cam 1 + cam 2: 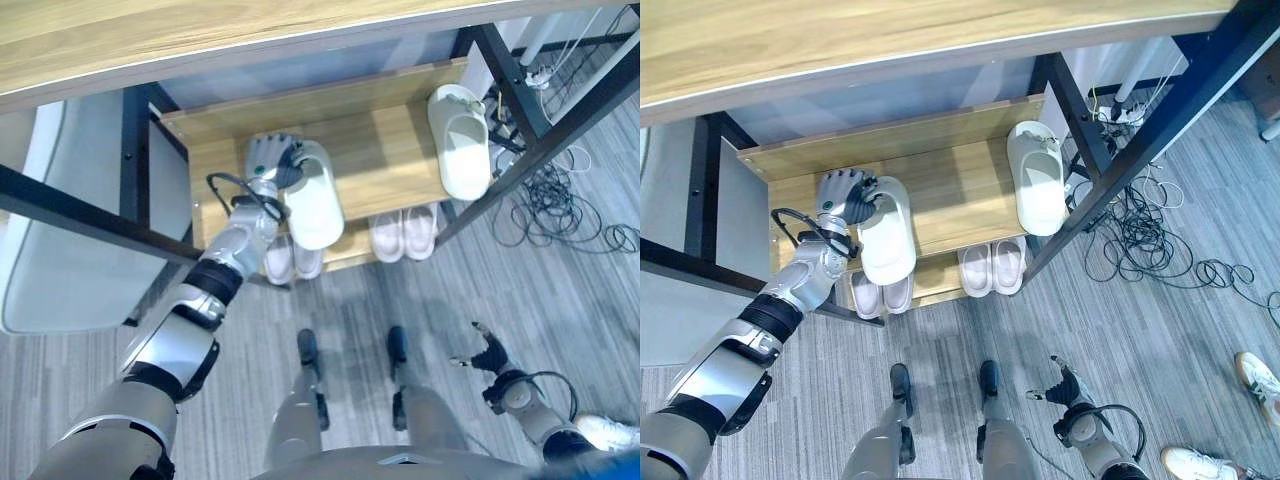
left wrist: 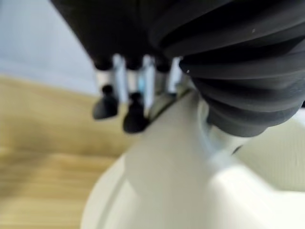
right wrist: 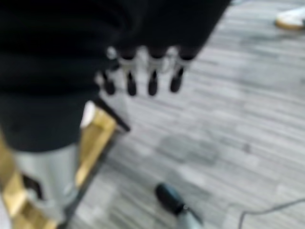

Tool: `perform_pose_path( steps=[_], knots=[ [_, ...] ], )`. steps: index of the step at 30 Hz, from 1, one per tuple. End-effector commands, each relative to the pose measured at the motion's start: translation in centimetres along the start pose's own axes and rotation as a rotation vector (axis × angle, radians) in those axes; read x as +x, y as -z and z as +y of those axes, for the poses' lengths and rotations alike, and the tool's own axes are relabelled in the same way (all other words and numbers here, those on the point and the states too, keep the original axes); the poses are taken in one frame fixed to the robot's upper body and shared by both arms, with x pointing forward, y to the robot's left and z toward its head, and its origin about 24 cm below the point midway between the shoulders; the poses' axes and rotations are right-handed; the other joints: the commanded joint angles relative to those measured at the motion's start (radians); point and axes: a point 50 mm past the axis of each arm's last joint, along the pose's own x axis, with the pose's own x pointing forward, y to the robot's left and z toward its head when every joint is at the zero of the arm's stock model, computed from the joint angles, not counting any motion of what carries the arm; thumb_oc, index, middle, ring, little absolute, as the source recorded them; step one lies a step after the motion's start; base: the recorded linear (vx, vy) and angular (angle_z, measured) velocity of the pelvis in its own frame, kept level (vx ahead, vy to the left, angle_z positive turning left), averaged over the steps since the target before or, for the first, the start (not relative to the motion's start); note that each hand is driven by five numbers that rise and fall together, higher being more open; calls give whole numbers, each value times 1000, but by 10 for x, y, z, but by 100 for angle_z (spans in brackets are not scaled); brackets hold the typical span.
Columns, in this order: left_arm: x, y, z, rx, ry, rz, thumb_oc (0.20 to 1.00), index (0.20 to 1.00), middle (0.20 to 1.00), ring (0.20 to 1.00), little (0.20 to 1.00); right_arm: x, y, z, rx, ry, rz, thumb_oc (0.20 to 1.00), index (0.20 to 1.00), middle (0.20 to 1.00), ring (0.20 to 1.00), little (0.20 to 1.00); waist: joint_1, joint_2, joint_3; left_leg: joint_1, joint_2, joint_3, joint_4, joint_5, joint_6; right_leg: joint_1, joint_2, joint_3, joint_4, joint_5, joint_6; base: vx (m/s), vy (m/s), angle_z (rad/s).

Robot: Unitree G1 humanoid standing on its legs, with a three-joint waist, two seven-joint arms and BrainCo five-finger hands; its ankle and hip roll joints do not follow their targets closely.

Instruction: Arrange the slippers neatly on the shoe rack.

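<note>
The left robot hand reaches onto the upper shelf of the shoe rack and grips a white slipper at its far end, the fingers curled over the slipper's edge with the thumb on the other side. The slipper's long axis runs from the back of the shelf toward the front, and its near end juts out past the shelf's front edge. I cannot tell toe from heel under the robot hand. The slipper lies just beside the robot hand on its right, stretching back toward the robot from the grip.

A second white slipper lies well apart on the right end of the same shelf, its long axis also running back to front, with its closed toe toward the back and the open heel part toward the front edge.

On the lower shelf two pale pink pairs sit side by side: one pair under the held slipper, the other pair to its right.

The right robot hand hangs low over the grey wood-pattern floor, away from the rack, its fingers loosely spread and holding nothing.
</note>
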Motion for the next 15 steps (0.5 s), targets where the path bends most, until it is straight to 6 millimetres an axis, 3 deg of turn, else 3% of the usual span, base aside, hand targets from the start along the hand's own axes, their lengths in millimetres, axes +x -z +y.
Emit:
perform_pose_path(
  steps=[1, 6, 11, 15],
  knots=[
    [28, -26, 30, -36, -164, -84, 200, 200, 200, 200, 200, 11, -23, -23, -29, 82, -97, 1000, 1000, 1000, 1000, 1000, -1, 34, 73, -36, 5, -70, 12, -31, -29, -66, -70, 2, 89, -99, 61, 5, -30, -20],
    [38, -38, 38, -23, -248, -90, 200, 200, 200, 200, 200, 12, -24, -23, -37, 91, -105, 1000, 1000, 1000, 1000, 1000, -17, 40, 74, -41, 16, -57, 12, -29, -33, -83, -62, 15, 90, -98, 58, 11, -32, -8],
    [41, -40, 33, -57, -274, -33, 200, 200, 200, 200, 200, 13, -27, -24, -42, 111, -110, 1000, 1000, 1000, 1000, 1000, -33, 41, 69, -44, 30, -39, 12, -28, -37, -106, -53, 36, 92, -96, 56, 28, -50, -15],
    [54, -54, 34, -68, -271, -26, 200, 200, 200, 200, 200, 16, -29, -26, -62, 122, -111, 1000, 1000, 1000, 1000, 1000, -52, 50, 69, -42, 40, -22, 12, -27, -39, -124, -45, 51, 104, -98, 52, 28, -45, -18]
  ],
)
